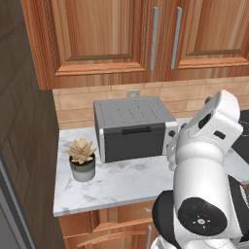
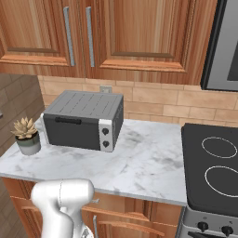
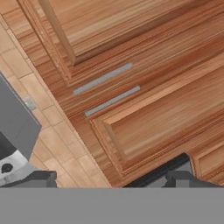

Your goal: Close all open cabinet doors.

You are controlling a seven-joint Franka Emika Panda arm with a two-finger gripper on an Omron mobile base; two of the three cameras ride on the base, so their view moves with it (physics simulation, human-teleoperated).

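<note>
Still, no door looked open from here, so finding one came first.

Closest in, the two small dark finger tips of the gripper (image 3: 109, 180) stood far apart with nothing between them. They pointed up at the wall cupboards. A wide claw is fine for this job, I think, because a door needs a push, not a pinch. The big white robot arm (image 1: 204, 160) rose in front of the white marble counter (image 2: 148, 162).

On that counter sat a small spiky plant in a grey pot (image 1: 82, 158), well apart from the arm. Just beside it stood the grey boxy toaster oven with a dark door (image 1: 133, 129). That dark door is not part of the job. To the right lay the black stove top with white rings (image 2: 211, 167).

Farthest back, up on the wall, hung the tall reddish-brown wooden cabinet doors (image 3: 144, 118). Their two long silver bar handles (image 1: 166, 37) ran side by side. Both doors looked flat and shut. To do this well, I think the arm should look elsewhere for a door that sticks out, then press flat on its far edge, slowly, away from the hinge.

The tops of the doors were cut off. The brown fronts under the counter (image 2: 125, 218) were partly hidden by the arm, so I could not tell if one was open there.
</note>
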